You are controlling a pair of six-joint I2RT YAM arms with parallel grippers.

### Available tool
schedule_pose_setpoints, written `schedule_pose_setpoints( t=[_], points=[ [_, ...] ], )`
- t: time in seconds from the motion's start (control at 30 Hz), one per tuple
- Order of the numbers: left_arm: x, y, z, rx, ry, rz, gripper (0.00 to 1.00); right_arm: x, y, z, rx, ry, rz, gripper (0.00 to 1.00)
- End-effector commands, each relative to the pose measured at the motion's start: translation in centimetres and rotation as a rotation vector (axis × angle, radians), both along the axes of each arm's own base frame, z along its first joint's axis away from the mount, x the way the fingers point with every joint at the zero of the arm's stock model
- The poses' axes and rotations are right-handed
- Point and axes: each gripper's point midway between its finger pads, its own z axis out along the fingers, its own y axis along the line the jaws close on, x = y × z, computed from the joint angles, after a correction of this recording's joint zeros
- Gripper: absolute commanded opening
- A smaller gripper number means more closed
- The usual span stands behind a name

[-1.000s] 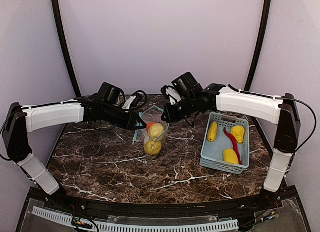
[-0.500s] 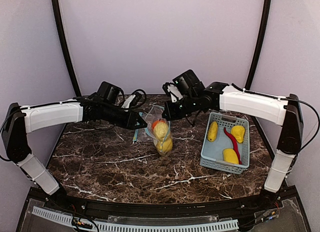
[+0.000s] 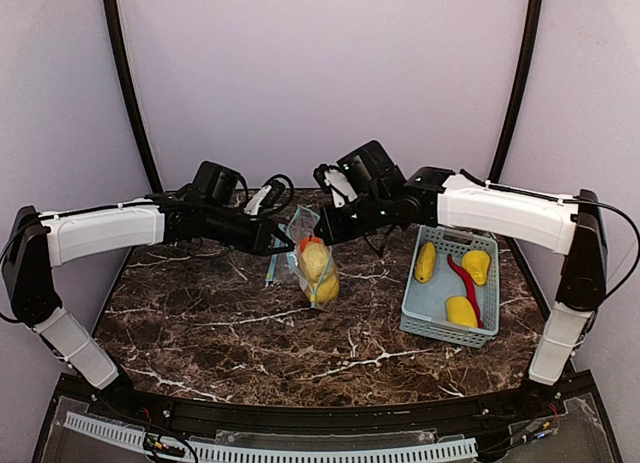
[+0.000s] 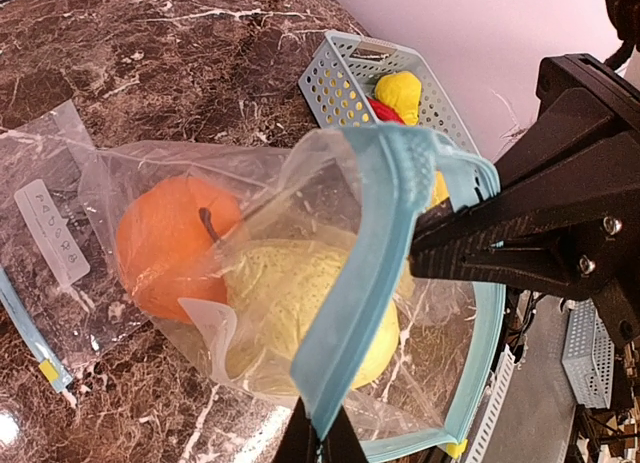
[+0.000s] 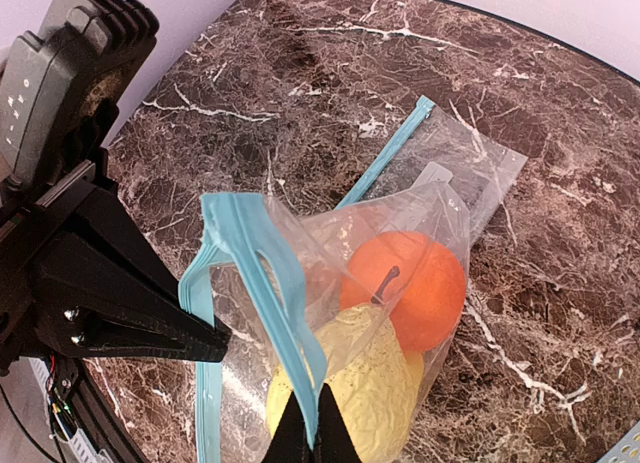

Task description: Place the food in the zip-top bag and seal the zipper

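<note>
A clear zip-top bag (image 3: 318, 268) with a blue zipper strip (image 4: 370, 253) hangs between both grippers above the marble table. Inside lie a round orange (image 4: 165, 243) and a bumpy yellow fruit (image 4: 290, 303), with more yellow beneath. My left gripper (image 4: 320, 438) is shut on one side of the strip. Facing it, my right gripper (image 5: 313, 433) is shut on the strip's other side (image 5: 270, 273). In the top view the left gripper (image 3: 288, 245) and right gripper (image 3: 325, 235) meet at the bag's mouth. More food, yellow pieces (image 3: 476, 266) and a red chili (image 3: 465, 278), lies in the basket.
The pale blue slatted basket (image 3: 418, 318) stands right of the bag, near the right arm. A second clear bag (image 5: 470, 153) lies flat on the table left of the held one, its blue strip (image 3: 271, 271) pointing towards the front.
The bag swung right, then settled slightly back and higher. The left gripper stayed shut on the strip. The right gripper moved left.
</note>
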Motion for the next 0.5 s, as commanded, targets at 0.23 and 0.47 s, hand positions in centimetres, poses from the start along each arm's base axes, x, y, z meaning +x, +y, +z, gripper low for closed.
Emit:
schedule_pose_setpoints(
  t=[0.23, 0.47],
  points=[
    [1.2, 2.4, 0.8, 0.073, -0.082, 0.118, 0.01, 2.0, -2.6, 1.5, -0.05, -0.123, -0.175, 0.01],
    [1.3, 2.2, -0.3, 0.098, -0.05, 0.107, 0.01, 1.5, -2.5, 0.5, -0.062, -0.083, -0.165, 0.28]
  ],
)
